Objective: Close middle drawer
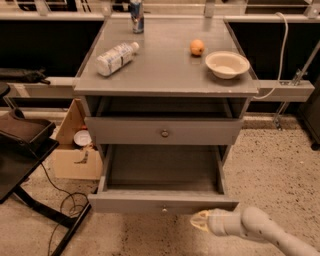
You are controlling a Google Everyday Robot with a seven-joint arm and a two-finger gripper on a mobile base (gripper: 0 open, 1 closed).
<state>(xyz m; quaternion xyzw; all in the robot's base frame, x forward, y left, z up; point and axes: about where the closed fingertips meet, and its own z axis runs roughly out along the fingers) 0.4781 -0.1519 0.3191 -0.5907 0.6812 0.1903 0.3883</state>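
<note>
The middle drawer (pixel 125 202) is pulled far out of the grey cabinet. It has a wide low front with a small round knob (pixel 164 209), and its long shallow box is empty. My gripper (pixel 199 221) is low at the front right, just below and in front of the drawer's front panel, right of the knob. Its fingers look shut and hold nothing. The arm comes in from the bottom right corner.
A taller-fronted drawer (pixel 210 131) sits above, partly pulled out. On the cabinet top (pixel 165 75) are a lying bottle (pixel 116 58), a can (pixel 136 11), an orange (pixel 197 47) and a white bowl (pixel 227 64). A cardboard box (pixel 75 150), a cable and a black stand are on the left.
</note>
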